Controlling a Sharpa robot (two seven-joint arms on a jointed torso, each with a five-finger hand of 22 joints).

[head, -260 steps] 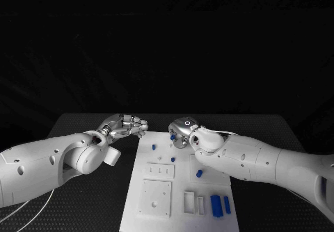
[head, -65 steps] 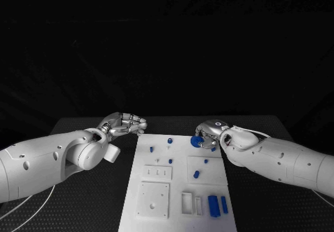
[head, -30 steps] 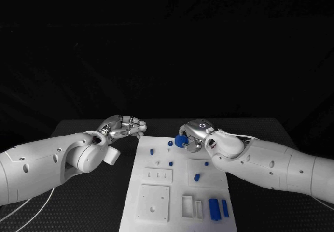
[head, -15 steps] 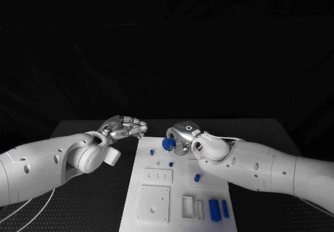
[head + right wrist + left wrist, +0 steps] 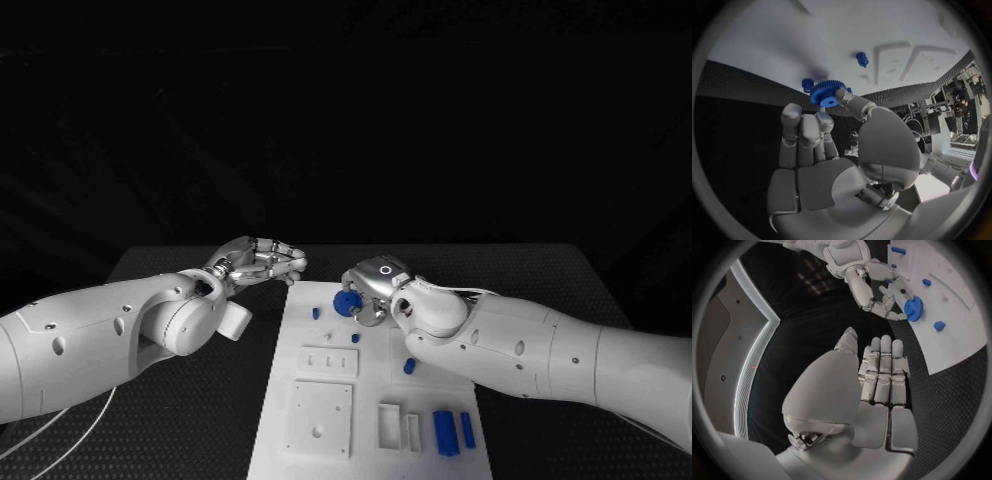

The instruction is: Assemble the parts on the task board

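Black table (image 5: 173, 260) carries the white board (image 5: 368, 400) at its middle. Right hand (image 5: 372, 288) hovers over the board's far end, pinching a blue gear (image 5: 348, 301) between thumb and fingertips; in the right wrist view the gear (image 5: 826, 93) sits just past the fingertips (image 5: 792, 112), with the thumb pressed against its hub, above the board (image 5: 817, 45). Left hand (image 5: 257, 262) hangs over the table just beside the board's far left corner, fingers curled together on nothing; its wrist view shows those fingers (image 5: 882, 370) lying side by side. Small blue parts stand near the gear: a peg (image 5: 316, 313) and another (image 5: 355, 339). Two blue bars (image 5: 453, 430) lie at the near right.
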